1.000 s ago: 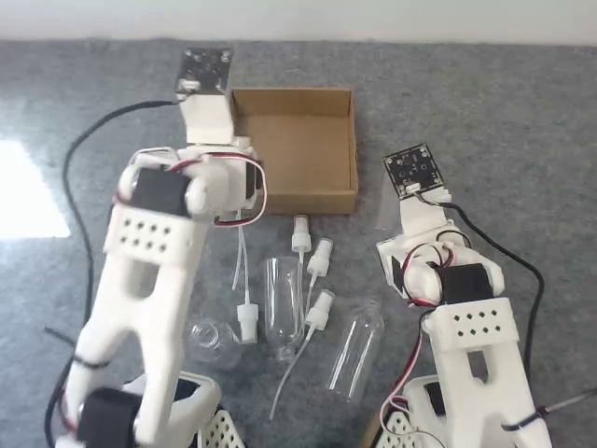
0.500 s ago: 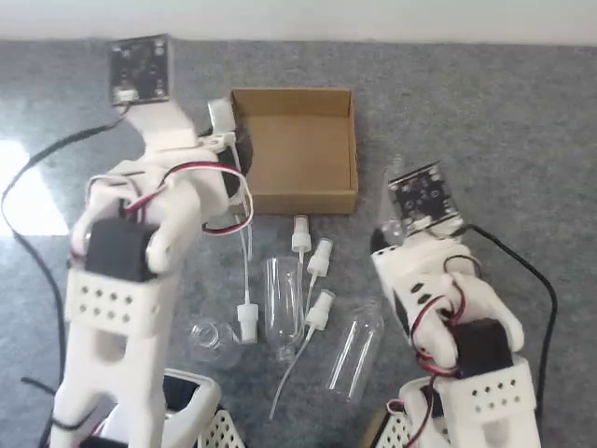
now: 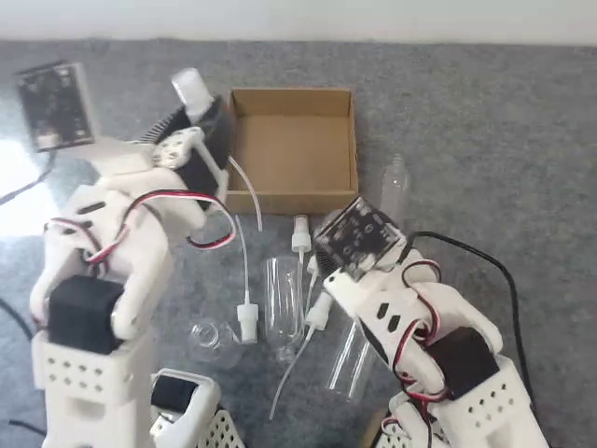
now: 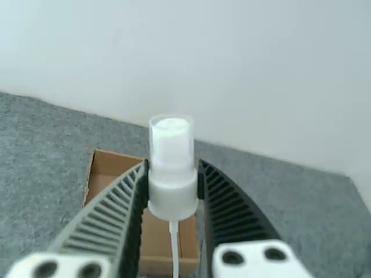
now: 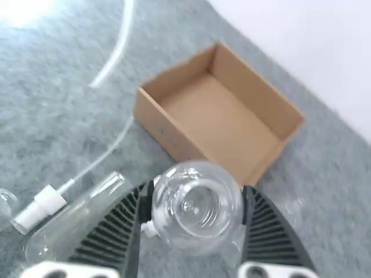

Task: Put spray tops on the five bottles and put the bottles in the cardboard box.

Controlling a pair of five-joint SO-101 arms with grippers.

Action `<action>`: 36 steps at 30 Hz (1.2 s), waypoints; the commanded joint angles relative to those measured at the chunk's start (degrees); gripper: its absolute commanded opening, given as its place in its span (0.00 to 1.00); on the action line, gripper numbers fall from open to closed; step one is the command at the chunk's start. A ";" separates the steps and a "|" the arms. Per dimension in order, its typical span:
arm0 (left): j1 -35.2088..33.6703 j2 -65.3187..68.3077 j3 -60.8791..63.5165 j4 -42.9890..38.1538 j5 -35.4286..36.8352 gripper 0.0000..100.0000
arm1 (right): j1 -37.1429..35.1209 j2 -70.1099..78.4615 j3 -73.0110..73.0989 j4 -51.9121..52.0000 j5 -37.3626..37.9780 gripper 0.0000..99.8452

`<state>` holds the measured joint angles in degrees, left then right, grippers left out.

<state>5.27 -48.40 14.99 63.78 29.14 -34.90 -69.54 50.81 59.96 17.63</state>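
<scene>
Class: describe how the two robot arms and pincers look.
The left arm and right arm are white with black motors, perforated brackets, red and white wires and black camera boards. The left pincer and right pincer have dark grey ribbed fingers.

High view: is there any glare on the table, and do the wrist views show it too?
High view: a bright patch washes out the table cover at the left edge. Right wrist view: a similar patch on the cover, and small highlights on the bottle in the right gripper. Left wrist view: no glare.
</scene>
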 commanded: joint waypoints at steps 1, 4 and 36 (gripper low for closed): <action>-4.57 -1.85 -2.86 -3.52 4.40 0.01 | -2.15 -2.15 -3.87 -1.80 2.02 0.12; -4.92 -2.02 -2.86 -3.34 5.63 0.01 | -3.56 -2.24 -2.11 -1.71 2.11 0.12; 17.49 -28.57 24.75 -22.95 5.19 0.01 | -10.07 -24.84 14.68 -2.15 5.54 0.12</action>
<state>19.52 -73.80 38.73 43.74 36.79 -44.22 -93.63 66.20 59.34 22.29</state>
